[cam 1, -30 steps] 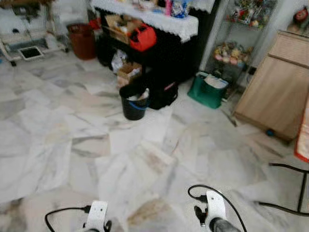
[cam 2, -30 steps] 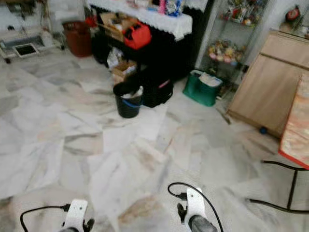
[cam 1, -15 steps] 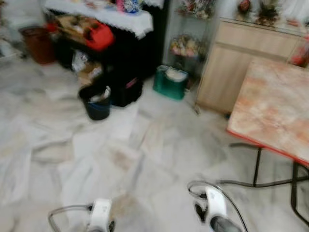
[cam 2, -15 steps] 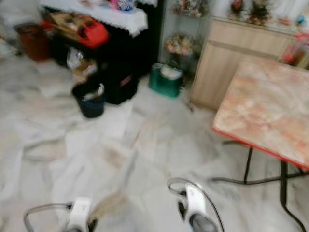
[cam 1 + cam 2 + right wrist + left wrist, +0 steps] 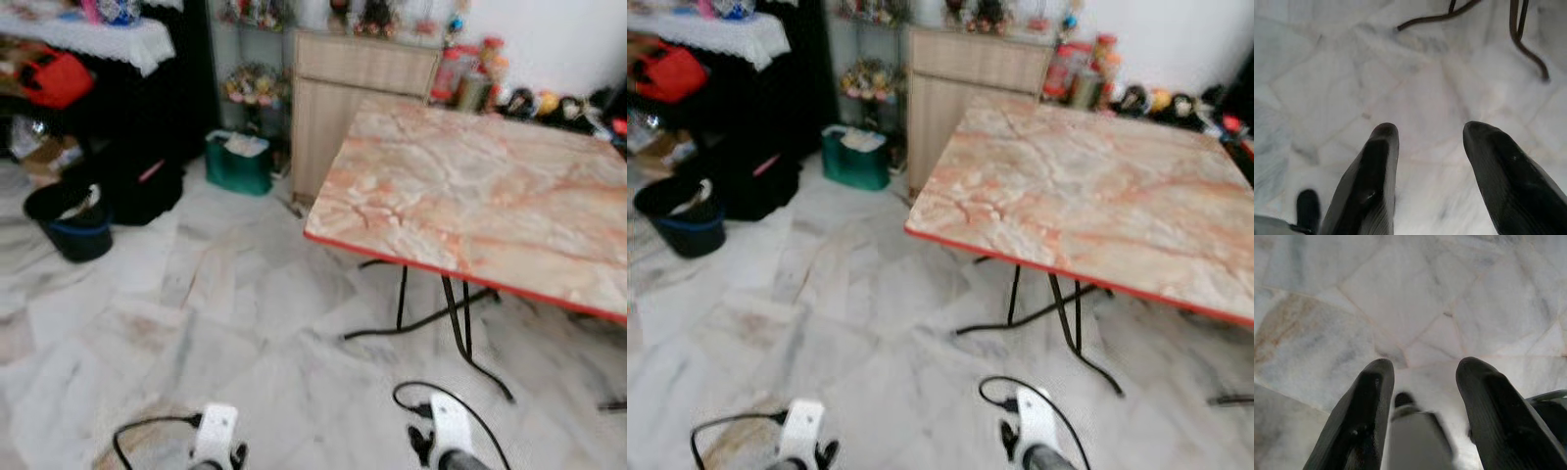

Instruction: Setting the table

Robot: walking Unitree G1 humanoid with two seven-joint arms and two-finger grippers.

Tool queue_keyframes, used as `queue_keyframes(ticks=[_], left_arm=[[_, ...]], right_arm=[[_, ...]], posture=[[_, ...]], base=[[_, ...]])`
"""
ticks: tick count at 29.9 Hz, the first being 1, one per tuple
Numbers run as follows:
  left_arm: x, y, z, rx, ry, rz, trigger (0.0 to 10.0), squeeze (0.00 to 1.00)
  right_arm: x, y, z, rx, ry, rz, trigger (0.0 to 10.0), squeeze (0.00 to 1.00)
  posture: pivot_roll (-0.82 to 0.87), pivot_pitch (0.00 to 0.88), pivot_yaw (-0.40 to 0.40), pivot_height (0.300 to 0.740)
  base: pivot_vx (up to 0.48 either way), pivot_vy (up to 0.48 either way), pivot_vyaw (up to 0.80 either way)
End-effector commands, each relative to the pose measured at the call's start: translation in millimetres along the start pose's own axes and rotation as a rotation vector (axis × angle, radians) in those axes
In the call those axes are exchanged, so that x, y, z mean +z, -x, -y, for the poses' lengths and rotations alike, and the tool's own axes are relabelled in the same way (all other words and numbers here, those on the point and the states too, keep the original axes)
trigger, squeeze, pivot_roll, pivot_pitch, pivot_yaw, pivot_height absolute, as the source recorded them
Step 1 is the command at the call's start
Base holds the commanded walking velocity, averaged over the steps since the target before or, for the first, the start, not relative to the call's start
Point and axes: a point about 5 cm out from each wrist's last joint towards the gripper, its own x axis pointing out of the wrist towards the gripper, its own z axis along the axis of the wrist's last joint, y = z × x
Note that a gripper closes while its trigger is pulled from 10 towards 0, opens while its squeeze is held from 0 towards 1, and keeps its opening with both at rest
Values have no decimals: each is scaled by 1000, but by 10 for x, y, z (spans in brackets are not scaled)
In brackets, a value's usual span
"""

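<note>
The table (image 5: 490, 196) sits ahead to our right, bare, its long edge running far-right. Our right gripper (image 5: 1427, 166) is nearer it; left gripper (image 5: 1420, 401) too hangs low, both spread, empty.

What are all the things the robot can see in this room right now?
Table: one, pink-orange marble top with red edge and black legs, ahead on the robot's right, top bare.
Cabinet: one, light wood, behind the table by the wall.
Bag: one, green, on the floor left of the cabinet.
Bucket: one, black with a blue band, on the floor at far left.
Red bag: one, under the white lace cloth, far left.
Bottles and jars: several, too blurred to count, along the wall behind the table.
Floor: white marble tiles.
Left gripper: black fingers apart, hanging over the floor.
Right gripper: black fingers apart, over the floor near the table legs.
</note>
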Motion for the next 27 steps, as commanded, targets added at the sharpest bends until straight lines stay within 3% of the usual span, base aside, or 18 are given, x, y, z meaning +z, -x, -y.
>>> queue_keyframes(ticks=[1, 27], left_arm=[[-31, 8, -35, 5, -39, -20, 10000, 0], [-57, 16, -86, 13, -66, -42, 10000, 0]], right_arm=[[7, -8, -64, 14, -9, 4, 10000, 0], [-23, -7, -95, 14, -18, -2, 10000, 0]], posture=[[17, 0, -82, 740], [11, 0, -66, 740]], base=[[0, -341, 0], [0, -356, 0]])
